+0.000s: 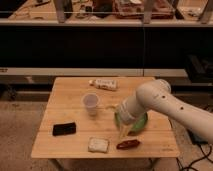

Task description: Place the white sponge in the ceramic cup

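The white sponge (98,145) lies flat near the front edge of the wooden table (65,97), left of centre. The ceramic cup (90,103) stands upright in the middle of the table, behind the sponge. My gripper (123,132) hangs from the white arm (150,102), pointing down over the left edge of the green bowl (139,125). It is to the right of the sponge and slightly behind it, and in front and to the right of the cup. It holds nothing that I can see.
A black rectangular block (64,129) lies at the front left. A white tube-like bottle (103,84) lies at the back. A reddish-brown object (128,144) lies in front of the bowl, right of the sponge. Dark shelving stands behind the table.
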Controlling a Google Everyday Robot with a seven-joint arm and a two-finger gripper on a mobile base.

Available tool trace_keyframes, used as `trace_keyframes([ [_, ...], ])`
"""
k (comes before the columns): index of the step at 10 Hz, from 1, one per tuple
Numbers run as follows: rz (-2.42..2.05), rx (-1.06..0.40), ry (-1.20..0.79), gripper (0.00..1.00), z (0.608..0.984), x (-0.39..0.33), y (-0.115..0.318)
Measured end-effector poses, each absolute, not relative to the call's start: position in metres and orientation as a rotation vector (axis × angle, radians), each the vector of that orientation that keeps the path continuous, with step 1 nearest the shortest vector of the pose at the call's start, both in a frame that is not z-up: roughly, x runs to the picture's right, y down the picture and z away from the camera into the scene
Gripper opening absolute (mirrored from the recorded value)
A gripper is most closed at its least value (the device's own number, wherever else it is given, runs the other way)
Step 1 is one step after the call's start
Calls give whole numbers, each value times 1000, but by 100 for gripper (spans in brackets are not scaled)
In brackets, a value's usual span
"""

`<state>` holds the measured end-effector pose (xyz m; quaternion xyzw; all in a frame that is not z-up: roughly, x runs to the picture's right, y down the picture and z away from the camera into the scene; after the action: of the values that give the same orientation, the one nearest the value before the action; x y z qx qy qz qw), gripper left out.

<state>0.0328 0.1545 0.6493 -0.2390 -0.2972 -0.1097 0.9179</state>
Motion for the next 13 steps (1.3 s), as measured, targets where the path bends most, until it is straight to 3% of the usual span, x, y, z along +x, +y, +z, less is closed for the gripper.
trace_keyframes([
  [5, -214, -498, -632, 80, 647, 25, 162],
  [8, -168, -620, -741, 80, 649, -17, 225],
  [13, -96, -696, -710, 80, 713, -26, 280],
])
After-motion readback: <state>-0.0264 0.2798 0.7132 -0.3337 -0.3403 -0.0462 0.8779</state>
